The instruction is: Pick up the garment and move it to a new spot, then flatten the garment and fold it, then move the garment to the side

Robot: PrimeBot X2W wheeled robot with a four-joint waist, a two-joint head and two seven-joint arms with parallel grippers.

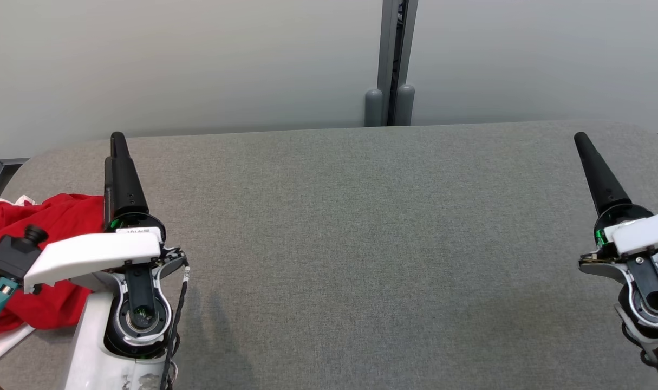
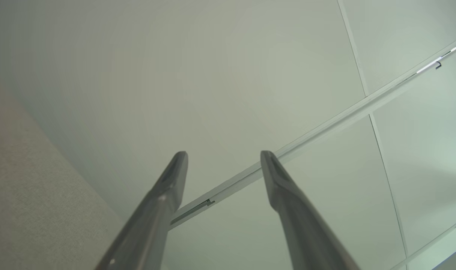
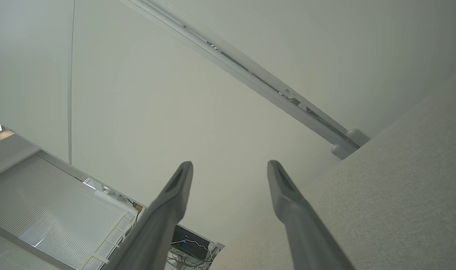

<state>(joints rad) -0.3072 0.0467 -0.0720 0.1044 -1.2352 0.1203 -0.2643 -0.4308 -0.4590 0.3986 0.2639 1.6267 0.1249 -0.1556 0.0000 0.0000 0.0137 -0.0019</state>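
Garment (image 1: 63,214): red cloth, bunched in a loose heap at the far left edge of the grey table (image 1: 361,244), with white fabric at its near and far margins; cannot tell if that is trim or a separate piece. Part of the heap is hidden behind the left arm's wrist housing. Judged soft, light and limp: it should drape and sag when lifted, not fragile, and likely to drag a little on the woven table cover, not slide. Collar, hem and sleeves are not distinguishable, so the sensible hold is a raised fold on the heap's right side, pinched through several layers. Left gripper (image 2: 223,157): jaws apart, nothing between them, just beside the garment's right edge and pointing toward the pale wall (image 1: 199,65). Right gripper (image 3: 229,165): jaws likewise apart and empty, at the table's far right, well apart from the cloth. The left arm looks the better placed for the first pick.
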